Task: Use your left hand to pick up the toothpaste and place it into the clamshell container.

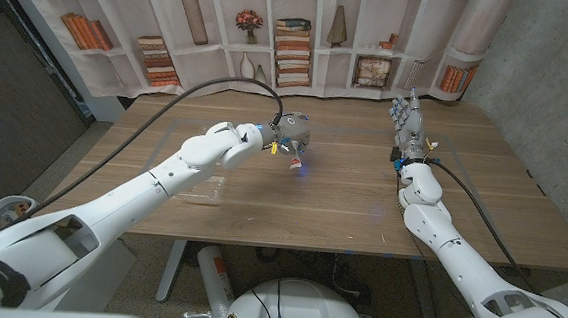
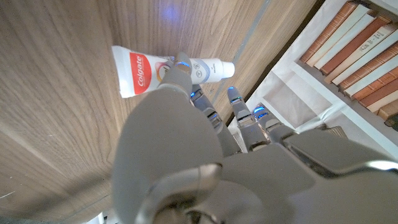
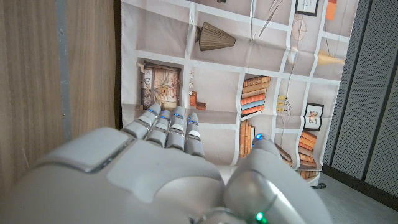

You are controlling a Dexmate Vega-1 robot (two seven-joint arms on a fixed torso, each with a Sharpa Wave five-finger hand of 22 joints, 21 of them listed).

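Mid-tabletop (image 1: pixel 361 200): left robot hand (image 1: pixel 291 134) holds the toothpaste (image 2: pixel 158 70) in its fingers, a little above the wood. Right robot hand (image 1: pixel 408 126) near the tabletop's right edge, fingers straight, side by side, holding nothing.

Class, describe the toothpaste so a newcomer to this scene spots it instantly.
Start at the wooden table and follow the left hand near its middle. In its fingers is the toothpaste: a white tube with a red Colgate band and a white cap.
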